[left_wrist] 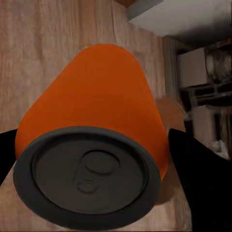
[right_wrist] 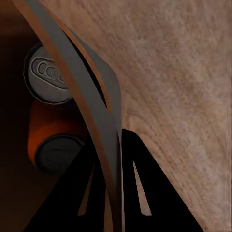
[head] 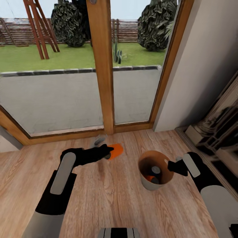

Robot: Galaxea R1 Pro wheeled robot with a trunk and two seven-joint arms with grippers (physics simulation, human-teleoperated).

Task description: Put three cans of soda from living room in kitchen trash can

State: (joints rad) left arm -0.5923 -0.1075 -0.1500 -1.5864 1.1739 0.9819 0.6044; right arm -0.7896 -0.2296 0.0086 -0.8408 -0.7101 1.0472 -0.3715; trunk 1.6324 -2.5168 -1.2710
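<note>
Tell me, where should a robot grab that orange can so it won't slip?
Grab the orange can around its round middle, one finger on each curved side, as the left gripper does now. The flat lid end offers nothing to squeeze.

Matt wood-grain floor (head: 109, 198); orange can (left_wrist: 104, 111) smooth, metal-look top.

wood floor (head: 109, 201) | glass doors (head: 66, 96) | lawn (head: 66, 58) | bushes (head: 67, 23)
</note>
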